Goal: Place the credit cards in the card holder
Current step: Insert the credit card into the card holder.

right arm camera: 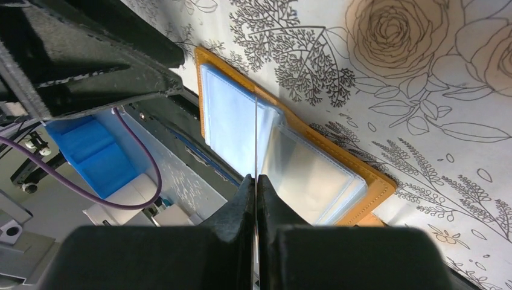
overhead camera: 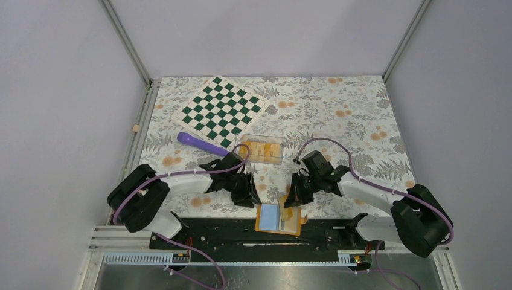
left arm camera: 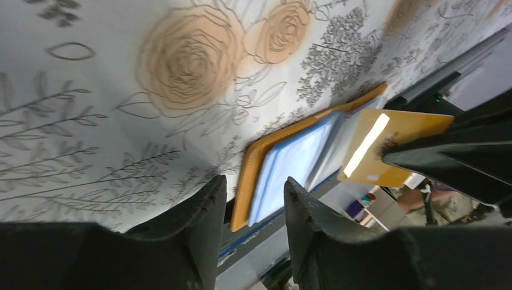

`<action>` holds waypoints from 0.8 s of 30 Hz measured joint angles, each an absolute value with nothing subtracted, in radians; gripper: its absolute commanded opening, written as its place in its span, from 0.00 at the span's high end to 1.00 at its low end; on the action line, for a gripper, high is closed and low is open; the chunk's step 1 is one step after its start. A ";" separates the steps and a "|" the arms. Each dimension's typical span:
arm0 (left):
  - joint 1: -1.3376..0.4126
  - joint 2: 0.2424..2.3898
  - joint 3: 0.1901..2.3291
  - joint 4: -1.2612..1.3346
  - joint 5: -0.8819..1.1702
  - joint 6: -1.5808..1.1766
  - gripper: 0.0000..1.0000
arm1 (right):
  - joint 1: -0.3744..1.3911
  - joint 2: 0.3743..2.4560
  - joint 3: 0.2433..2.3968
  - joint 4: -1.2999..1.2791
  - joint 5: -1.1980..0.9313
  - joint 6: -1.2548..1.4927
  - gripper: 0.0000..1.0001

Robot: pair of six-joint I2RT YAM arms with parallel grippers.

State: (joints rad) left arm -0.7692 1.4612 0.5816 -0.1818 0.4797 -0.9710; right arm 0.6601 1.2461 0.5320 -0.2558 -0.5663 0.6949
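One card holder (overhead camera: 278,219), laid open to expose its sleeves (right arm camera: 232,121); right hand (right arm camera: 256,178) pinched a yellow card (left arm camera: 386,148) edge-on, apparently for sliding in; left hand (left arm camera: 255,184) spread, empty.

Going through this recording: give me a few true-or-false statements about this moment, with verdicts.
1. The card holder lies open on the table. True.
2. The right pincer is empty. False: it is shut on a yellow card.
3. The left pincer grips the card holder. False: its jaws stand apart with nothing between them.
4. The clear box lies farther from the arm bases than the card holder. True.
5. The purple stick lies inside the clear box. False: it lies on the table, left of the box.
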 measured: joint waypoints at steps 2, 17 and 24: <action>-0.778 1.471 0.578 -0.156 0.501 -0.995 0.59 | 0.668 1.247 0.512 -0.236 -0.565 0.712 1.00; -0.865 1.578 0.567 0.047 0.577 -1.115 0.75 | 0.669 1.317 0.471 -0.172 -0.547 0.730 1.00; -0.865 1.598 0.551 0.065 0.575 -1.137 0.99 | 0.670 1.299 0.487 -0.210 -0.527 0.704 1.00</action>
